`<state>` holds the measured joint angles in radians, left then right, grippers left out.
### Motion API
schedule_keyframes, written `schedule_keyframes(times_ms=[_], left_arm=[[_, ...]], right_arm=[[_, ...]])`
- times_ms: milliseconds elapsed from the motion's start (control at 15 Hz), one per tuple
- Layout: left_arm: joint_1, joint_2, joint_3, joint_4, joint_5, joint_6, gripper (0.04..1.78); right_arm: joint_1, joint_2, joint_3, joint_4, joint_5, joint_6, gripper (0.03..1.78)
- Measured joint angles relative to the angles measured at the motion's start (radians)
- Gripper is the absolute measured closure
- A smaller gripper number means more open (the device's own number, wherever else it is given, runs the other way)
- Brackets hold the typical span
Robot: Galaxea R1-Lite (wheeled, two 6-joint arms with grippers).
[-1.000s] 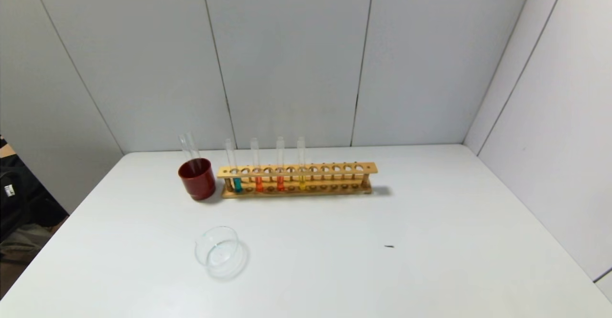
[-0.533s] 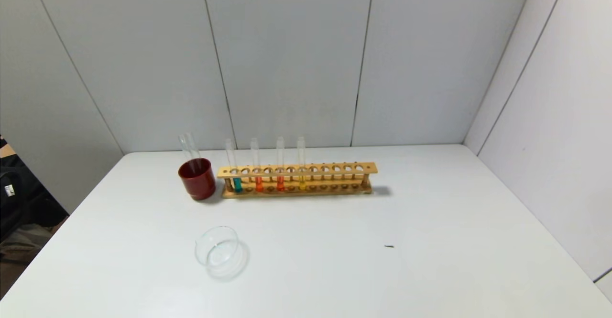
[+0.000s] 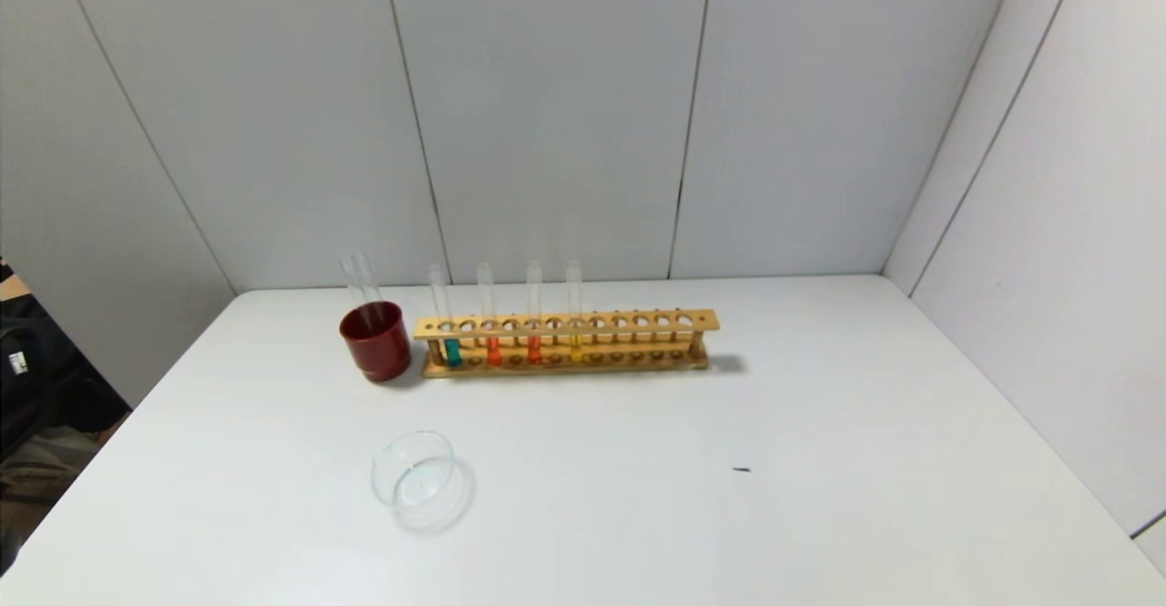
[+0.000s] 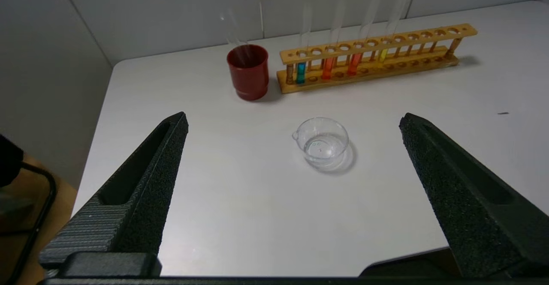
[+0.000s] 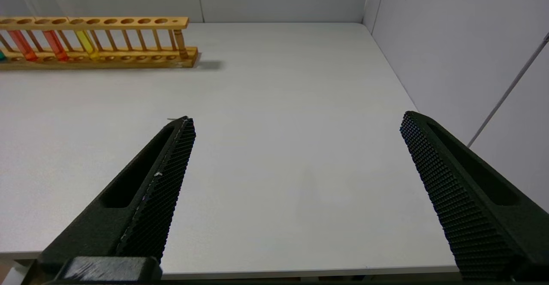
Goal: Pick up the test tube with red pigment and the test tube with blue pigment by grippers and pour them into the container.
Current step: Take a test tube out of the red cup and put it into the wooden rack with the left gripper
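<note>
Head view: unlabelled wooden rack [image 3: 565,342].

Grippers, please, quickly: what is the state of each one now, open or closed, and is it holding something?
Left gripper: open, holding nothing, above the near table edge.
Right gripper: open, holding nothing, above the near table edge.

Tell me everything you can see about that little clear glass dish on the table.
The container is a small, shallow, round dish of clear glass with a tiny pour lip on its rim. It looks empty and stands upright on the white table, alone, nearer the robot than the dark red cup and wooden rack. Nothing touches it but the table.
</note>
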<state>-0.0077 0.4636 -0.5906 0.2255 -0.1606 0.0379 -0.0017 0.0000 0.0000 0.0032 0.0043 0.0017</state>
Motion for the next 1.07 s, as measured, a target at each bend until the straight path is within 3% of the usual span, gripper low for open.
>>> schedule_keyframes(times_ms=[333,1067], left_arm=[[-0.008,0.333,-0.083,-0.233,-0.105,-0.001,0.08],[-0.014,0.934,-0.097,-0.659,-0.189,-0.026,0.08]], right_arm=[[0.0,0.0,0.0,0.0,0.0,0.0,0.06],[0.0,0.0,0.0,0.0,0.0,0.0,0.06]])
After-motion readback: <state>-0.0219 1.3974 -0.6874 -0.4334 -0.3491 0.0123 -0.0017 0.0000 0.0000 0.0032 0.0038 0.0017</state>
